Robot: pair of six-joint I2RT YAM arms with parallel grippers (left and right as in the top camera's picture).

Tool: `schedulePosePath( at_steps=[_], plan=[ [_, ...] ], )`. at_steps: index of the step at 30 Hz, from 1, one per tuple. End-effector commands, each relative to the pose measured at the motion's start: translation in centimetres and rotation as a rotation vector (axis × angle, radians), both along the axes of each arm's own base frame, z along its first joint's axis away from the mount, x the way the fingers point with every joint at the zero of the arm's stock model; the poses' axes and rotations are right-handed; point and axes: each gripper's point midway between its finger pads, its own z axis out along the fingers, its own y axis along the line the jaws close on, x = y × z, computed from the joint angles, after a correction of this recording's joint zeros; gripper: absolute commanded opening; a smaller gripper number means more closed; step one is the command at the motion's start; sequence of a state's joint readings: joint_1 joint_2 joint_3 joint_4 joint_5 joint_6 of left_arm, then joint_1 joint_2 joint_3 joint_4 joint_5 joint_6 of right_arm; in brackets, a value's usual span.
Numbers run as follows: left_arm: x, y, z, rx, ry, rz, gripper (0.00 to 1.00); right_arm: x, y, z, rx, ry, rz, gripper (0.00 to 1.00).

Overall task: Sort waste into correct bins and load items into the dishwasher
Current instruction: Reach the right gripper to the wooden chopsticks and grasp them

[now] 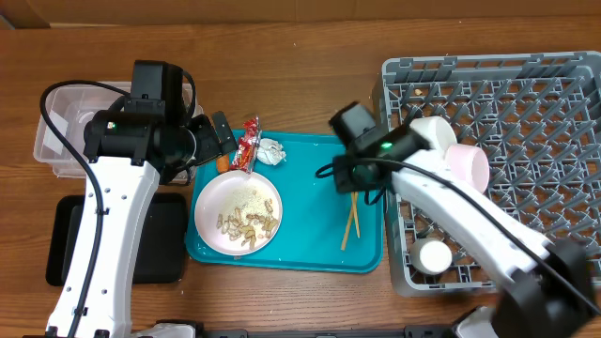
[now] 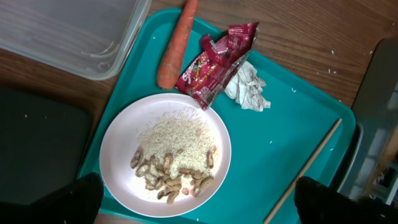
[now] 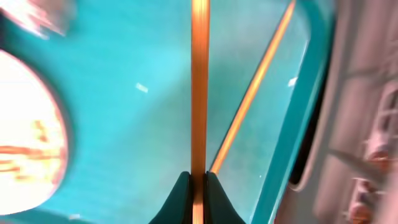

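Note:
My right gripper (image 3: 198,180) is shut on one wooden chopstick (image 3: 199,81), which runs straight out from the jaws over the teal tray (image 3: 130,124). The second chopstick (image 3: 252,109) lies slanted on the tray beside it. From overhead, this gripper (image 1: 356,191) is at the tray's right side, by the grey dish rack (image 1: 535,103). My left gripper (image 2: 202,208) is open above the white plate (image 2: 118,149) of rice and peanut shells (image 2: 171,177). Beyond the plate lie a carrot (image 2: 177,46), a red wrapper (image 2: 214,62) and a paper ball (image 2: 249,90).
A clear tub (image 1: 56,141) stands at the far left, with the black tray (image 1: 160,235) in front of it. The rack holds a white bowl (image 1: 430,130), a pink cup (image 1: 470,164) and a white round piece (image 1: 434,255).

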State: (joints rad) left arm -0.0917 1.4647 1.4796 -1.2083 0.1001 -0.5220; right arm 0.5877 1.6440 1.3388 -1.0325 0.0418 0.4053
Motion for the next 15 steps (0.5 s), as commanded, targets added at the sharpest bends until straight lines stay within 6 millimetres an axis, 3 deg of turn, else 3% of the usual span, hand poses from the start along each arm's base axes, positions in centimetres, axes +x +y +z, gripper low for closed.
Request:
schedulePosePath(
  at_steps=[1, 6, 14, 15],
  plan=[
    [0.3, 0.2, 0.3, 0.002, -0.010, 0.014, 1.00, 1.9, -2.6, 5.9, -0.009, -0.169, -0.058, 0.04],
    [0.3, 0.2, 0.3, 0.002, -0.010, 0.014, 1.00, 3.1, -7.9, 6.3, -0.113, -0.190, -0.155, 0.04],
    [0.3, 0.2, 0.3, 0.002, -0.010, 0.014, 1.00, 3.6, -11.4, 0.6, -0.213, -0.084, -0.129, 0.04],
    [0.3, 0.2, 0.3, 0.002, -0.010, 0.014, 1.00, 3.6, -11.6, 0.5, -0.216, -0.083, -0.131, 0.15]
  ],
)
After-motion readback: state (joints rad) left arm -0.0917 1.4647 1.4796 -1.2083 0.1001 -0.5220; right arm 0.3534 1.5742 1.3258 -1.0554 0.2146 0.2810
